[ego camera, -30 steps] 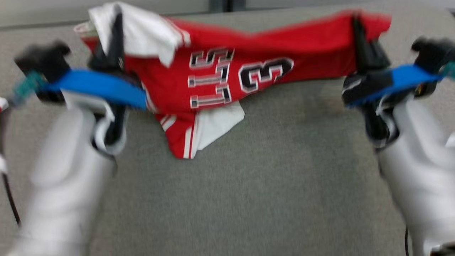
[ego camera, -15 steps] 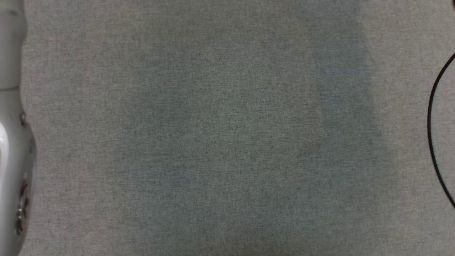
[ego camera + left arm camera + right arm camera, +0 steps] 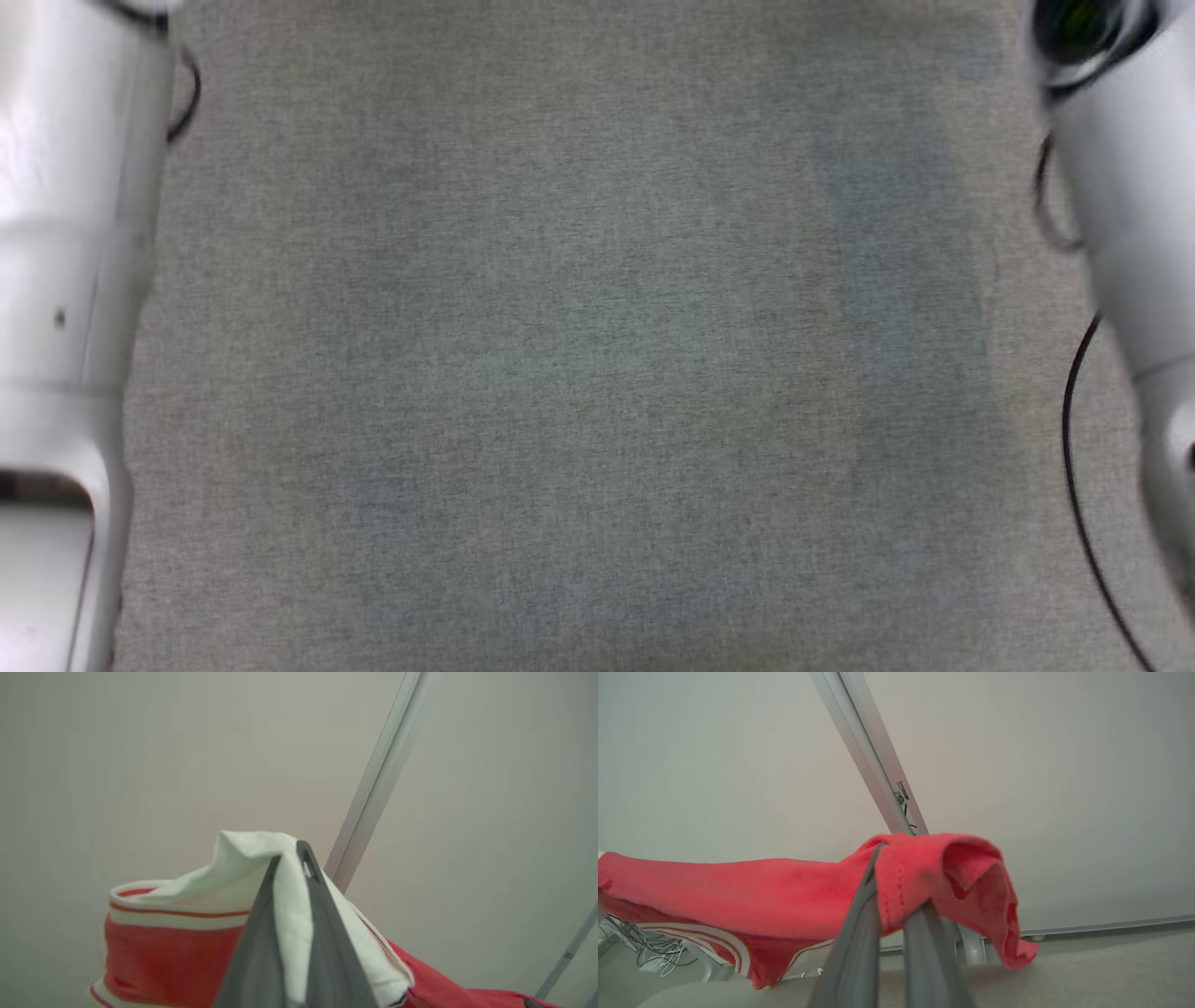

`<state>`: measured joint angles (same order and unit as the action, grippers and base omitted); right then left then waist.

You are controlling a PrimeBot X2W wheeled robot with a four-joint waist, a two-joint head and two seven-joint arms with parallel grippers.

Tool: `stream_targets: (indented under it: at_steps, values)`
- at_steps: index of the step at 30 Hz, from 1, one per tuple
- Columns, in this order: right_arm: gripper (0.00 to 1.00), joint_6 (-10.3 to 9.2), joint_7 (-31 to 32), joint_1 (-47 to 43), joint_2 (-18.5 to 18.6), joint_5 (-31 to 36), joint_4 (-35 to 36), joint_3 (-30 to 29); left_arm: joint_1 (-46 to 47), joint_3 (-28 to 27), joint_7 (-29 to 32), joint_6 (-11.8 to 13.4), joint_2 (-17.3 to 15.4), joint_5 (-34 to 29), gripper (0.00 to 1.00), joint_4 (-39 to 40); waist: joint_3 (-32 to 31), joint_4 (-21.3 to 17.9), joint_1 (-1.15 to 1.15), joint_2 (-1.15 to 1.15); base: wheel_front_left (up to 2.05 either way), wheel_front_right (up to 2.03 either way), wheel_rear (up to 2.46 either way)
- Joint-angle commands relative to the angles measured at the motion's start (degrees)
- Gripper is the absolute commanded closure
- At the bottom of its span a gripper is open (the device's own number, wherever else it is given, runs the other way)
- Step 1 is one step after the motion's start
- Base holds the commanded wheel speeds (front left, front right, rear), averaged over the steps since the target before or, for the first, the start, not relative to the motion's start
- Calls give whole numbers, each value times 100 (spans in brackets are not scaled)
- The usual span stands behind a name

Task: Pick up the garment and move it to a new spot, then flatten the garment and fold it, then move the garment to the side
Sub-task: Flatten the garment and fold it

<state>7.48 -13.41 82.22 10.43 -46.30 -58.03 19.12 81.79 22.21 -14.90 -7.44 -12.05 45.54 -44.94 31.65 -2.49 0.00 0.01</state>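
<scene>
The garment [image 3: 168, 952] is a red jersey with white trim and stripes, held up in the air between both arms. In the left wrist view my left gripper [image 3: 290, 855] is shut on a white fold of it. The right wrist view has my right gripper [image 3: 894, 877] shut on a red edge of the garment [image 3: 738, 891], which stretches away to the left and sags in the middle. In the head view my pale left forearm [image 3: 65, 280] and right forearm [image 3: 1130, 233] stand at the two sides above the grey table [image 3: 597, 373].
Behind the garment are pale wall panels with a metal strip [image 3: 873, 765]. A black cable [image 3: 1074, 485] hangs along my right arm. Loose wires [image 3: 640, 947] lie low at the left of the right wrist view, beyond the table edge [image 3: 1064, 970].
The head view has shifted. A second ago it held the stretched garment and both grippers; now it holds bare table, with both forearms further in than half a second ago.
</scene>
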Motion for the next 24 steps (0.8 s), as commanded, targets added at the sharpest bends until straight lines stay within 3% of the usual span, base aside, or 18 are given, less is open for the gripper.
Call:
stream_targets:
  at_steps: [1,6,13,24]
  values:
    - [100,3,-56,-404,-81,-161,121,119,-426,-104,-36,-5,-143,5,100,171,-76,-68,0,-1,0,0,0]
    - [100,2,-149,-1787,40,-556,537,593,-2325,-625,-35,-5,-183,-130,100,949,-373,-108,0,-1,0,0,0]
    - [100,3,-185,-3574,268,-1162,1254,989,-4916,-1090,-35,-4,191,-553,100,1966,-950,-143,0,-1,0,0,0]
    - [100,2,-186,-5983,591,-1528,2211,588,-7644,-1213,-36,83,707,-875,100,2860,-1916,-107,0,-1,0,0,0]
